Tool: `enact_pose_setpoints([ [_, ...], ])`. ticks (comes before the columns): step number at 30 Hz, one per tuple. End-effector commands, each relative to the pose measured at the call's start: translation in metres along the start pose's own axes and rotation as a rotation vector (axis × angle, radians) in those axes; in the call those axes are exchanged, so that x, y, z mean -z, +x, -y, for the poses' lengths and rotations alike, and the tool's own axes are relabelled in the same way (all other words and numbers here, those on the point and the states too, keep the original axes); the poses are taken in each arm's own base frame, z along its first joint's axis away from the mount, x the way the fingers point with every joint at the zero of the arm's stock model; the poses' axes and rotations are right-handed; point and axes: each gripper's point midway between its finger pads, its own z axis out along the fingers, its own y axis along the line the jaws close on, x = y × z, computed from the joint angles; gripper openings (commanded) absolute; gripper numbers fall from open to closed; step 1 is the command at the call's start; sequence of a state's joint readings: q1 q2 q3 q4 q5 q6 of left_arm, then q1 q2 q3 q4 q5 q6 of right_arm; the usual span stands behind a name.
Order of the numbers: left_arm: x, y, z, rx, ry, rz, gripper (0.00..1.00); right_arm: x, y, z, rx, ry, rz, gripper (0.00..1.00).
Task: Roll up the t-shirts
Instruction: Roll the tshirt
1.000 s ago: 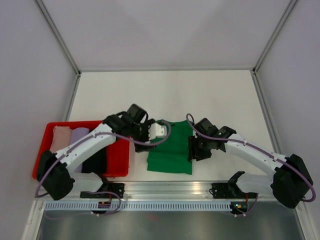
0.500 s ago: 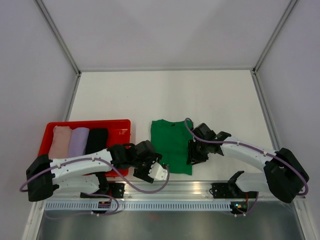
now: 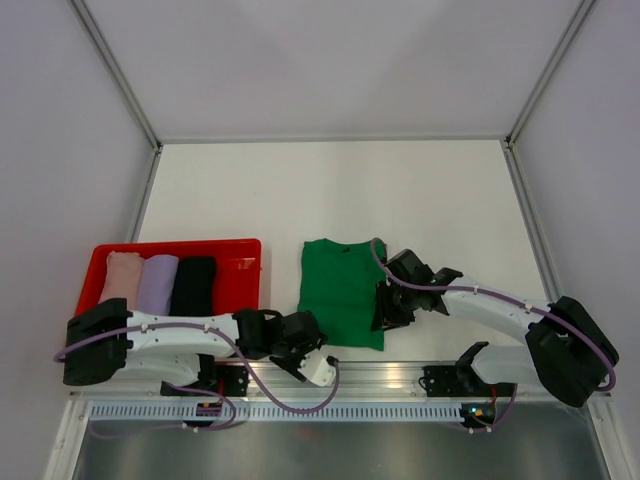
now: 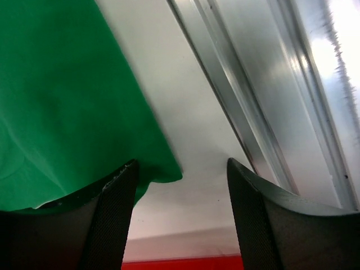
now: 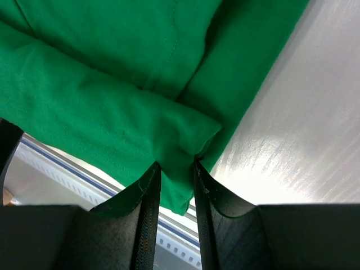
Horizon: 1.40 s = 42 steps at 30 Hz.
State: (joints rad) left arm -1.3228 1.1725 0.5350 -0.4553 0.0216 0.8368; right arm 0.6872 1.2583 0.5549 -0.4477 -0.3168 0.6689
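While the right hand (image 5: 174,169) pinches a fold of the green t-shirt (image 3: 338,290) at lower centre, the left hand (image 4: 181,164) gapes released at its corner

Matt green cloth t-shirt (image 3: 340,290), glossy red plastic tray (image 3: 238,275)

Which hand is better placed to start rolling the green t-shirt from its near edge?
Probably the right: the right hand pinches the green t-shirt at its near right corner. The left hand stands open at the near left corner, gripping nothing.
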Motion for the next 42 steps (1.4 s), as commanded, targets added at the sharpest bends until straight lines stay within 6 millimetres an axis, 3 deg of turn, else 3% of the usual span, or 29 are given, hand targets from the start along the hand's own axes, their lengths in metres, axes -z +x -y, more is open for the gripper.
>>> enact_pose_setpoints([
  [1,-0.003,0.002,-0.019,-0.029,-0.095,-0.025,0.69,0.003,-0.008,-0.012,0.017,-0.052,0.023,0.35],
  [10,-0.003,0.020,-0.023,-0.016,-0.159,-0.092,0.64,0.005,-0.009,-0.016,0.066,-0.064,0.018,0.34],
  [13,-0.002,0.020,-0.028,-0.006,-0.190,-0.086,0.56,0.005,-0.010,-0.019,0.083,-0.077,0.012,0.34],
  [19,-0.005,0.018,-0.031,0.011,-0.189,-0.062,0.24,0.006,-0.014,-0.023,0.109,-0.088,0.010,0.33],
  [20,-0.006,0.018,-0.032,0.017,-0.187,-0.057,0.10,0.008,-0.015,-0.025,0.117,-0.097,0.012,0.33],
  [21,-0.005,0.018,-0.033,0.021,-0.188,-0.057,0.02,0.009,-0.016,-0.027,0.121,-0.103,0.016,0.33],
  [26,0.002,0.014,-0.045,0.074,-0.198,-0.014,0.02,0.020,-0.024,-0.040,0.158,-0.145,0.044,0.34],
  [30,0.018,0.008,-0.068,0.160,-0.209,0.033,0.02,0.032,-0.029,-0.047,0.207,-0.156,0.073,0.36],
  [32,0.022,0.002,-0.069,0.204,-0.170,0.074,0.02,0.036,-0.027,-0.047,0.216,-0.157,0.069,0.39],
  [37,0.031,0.008,-0.079,0.266,-0.165,0.107,0.02,0.046,-0.018,-0.034,0.229,-0.099,0.047,0.45],
  [38,0.036,0.000,-0.083,0.275,-0.153,0.144,0.02,0.050,-0.023,-0.034,0.238,-0.081,0.074,0.46],
  [42,0.040,0.006,-0.083,0.348,-0.081,0.169,0.02,0.073,-0.046,-0.039,0.341,-0.059,0.220,0.47],
])
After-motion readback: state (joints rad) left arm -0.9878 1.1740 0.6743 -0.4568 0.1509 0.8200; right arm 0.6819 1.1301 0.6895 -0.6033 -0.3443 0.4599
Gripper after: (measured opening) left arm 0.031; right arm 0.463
